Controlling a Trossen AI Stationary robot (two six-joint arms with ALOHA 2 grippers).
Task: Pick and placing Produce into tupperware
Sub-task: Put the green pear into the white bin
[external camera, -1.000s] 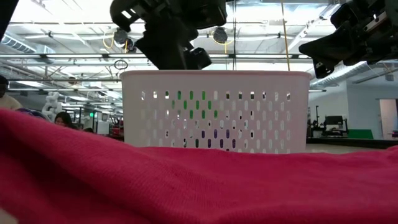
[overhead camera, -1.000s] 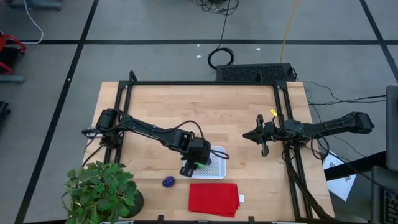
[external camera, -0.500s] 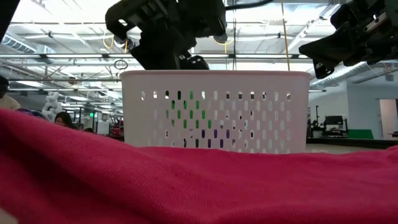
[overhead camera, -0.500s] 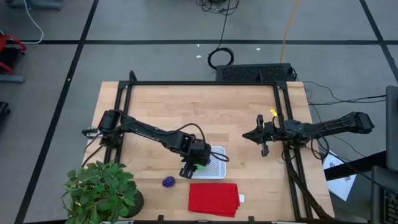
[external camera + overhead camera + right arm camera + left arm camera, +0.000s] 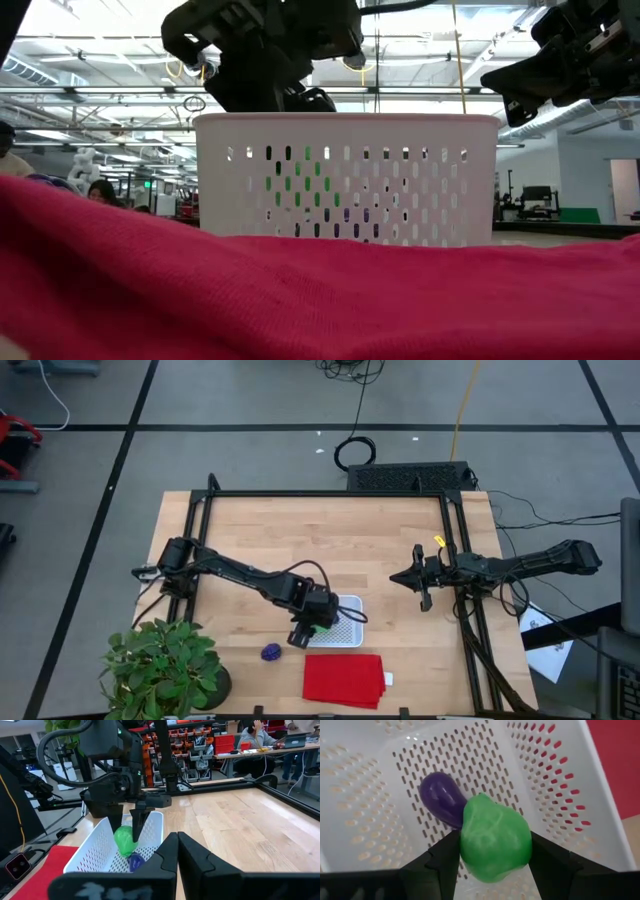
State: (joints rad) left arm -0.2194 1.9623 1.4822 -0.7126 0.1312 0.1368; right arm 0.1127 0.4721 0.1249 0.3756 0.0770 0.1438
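Meanwhile the left gripper [image 5: 494, 851] hung inside the white perforated container [image 5: 345, 628], its two dark fingers [image 5: 442, 857] clamped on the bright green roundish piece [image 5: 494, 837]. Below it an elongated purple piece [image 5: 440, 797] lay on the container floor, touching the green one in the left wrist view. A roundish purple piece [image 5: 271, 652] sat on the wooden table [image 5: 300, 530], just beside the potted plant [image 5: 160, 665]. Near the container lay a folded red cloth [image 5: 343, 680]. Well apart, the right gripper [image 5: 420, 579] waited with fingers together.
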